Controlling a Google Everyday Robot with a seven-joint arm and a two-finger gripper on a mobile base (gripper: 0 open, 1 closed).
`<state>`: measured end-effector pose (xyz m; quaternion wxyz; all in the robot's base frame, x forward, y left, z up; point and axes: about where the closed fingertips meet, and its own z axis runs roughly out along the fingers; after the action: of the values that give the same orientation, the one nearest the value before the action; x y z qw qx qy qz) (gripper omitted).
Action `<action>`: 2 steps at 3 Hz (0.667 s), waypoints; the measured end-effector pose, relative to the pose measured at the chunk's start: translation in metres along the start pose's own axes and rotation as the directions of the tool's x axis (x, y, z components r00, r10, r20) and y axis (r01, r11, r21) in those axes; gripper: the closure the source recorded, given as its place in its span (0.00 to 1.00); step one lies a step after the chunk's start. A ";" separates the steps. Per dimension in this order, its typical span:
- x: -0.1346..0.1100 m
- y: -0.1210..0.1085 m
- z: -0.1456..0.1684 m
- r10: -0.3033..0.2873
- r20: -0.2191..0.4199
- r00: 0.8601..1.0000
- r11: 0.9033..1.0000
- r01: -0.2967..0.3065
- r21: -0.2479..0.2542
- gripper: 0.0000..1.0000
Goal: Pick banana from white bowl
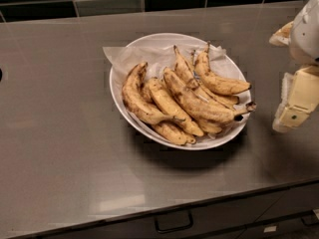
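Right of the white bowl [115,99] holding the banana [199,103], your gripper [293,105] hangs clear; it is fully open.

Smooth metal counter [60,133], glossy white bowl [164,36], crumpled paper [115,56]; matt plastic gripper [291,114] at the right edge.

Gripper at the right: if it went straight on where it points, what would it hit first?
Likely the grey counter, just right of the white bowl. The gripper, at the picture's right edge, seems to point down and slightly left, missing the bananas; depth is unclear.
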<state>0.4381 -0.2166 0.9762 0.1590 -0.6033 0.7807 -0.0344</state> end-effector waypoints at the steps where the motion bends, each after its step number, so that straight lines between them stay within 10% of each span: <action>1: 0.000 0.000 0.000 0.000 0.000 1.000 1.000 0.000 0.000 0.00; 2: -0.023 0.015 0.012 -0.037 0.004 0.999 0.999 0.037 -0.037 0.00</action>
<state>0.4326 -0.1891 0.9658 0.1486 -0.6204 0.7698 -0.0220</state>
